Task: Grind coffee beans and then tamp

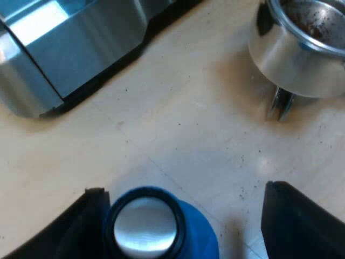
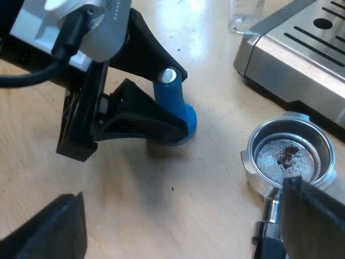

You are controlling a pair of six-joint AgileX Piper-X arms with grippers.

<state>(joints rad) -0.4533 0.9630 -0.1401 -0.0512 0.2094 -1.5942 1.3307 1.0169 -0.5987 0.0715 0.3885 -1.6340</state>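
A blue tamper (image 1: 197, 232) with a shiny round top stands upright on the wooden table. My left gripper (image 1: 183, 218) is open around it, one finger (image 1: 89, 221) against its side and the other well apart. From the right wrist view, the left gripper (image 2: 168, 105) straddles the tamper (image 2: 173, 102). The metal holder (image 2: 288, 156) lies on the table with a few coffee grounds in its basket, and its basket (image 1: 302, 48) lies beyond the tamper. My right gripper (image 2: 183, 226) is open, one finger (image 2: 318, 216) right beside the holder's dark handle (image 2: 267, 229).
The espresso machine (image 2: 302, 59) stands close behind the holder, its slotted drip tray facing me. Its steel body (image 1: 70, 48) is beyond the tamper. A measuring glass (image 2: 245, 13) stands at the machine's corner. Specks of coffee lie on the table.
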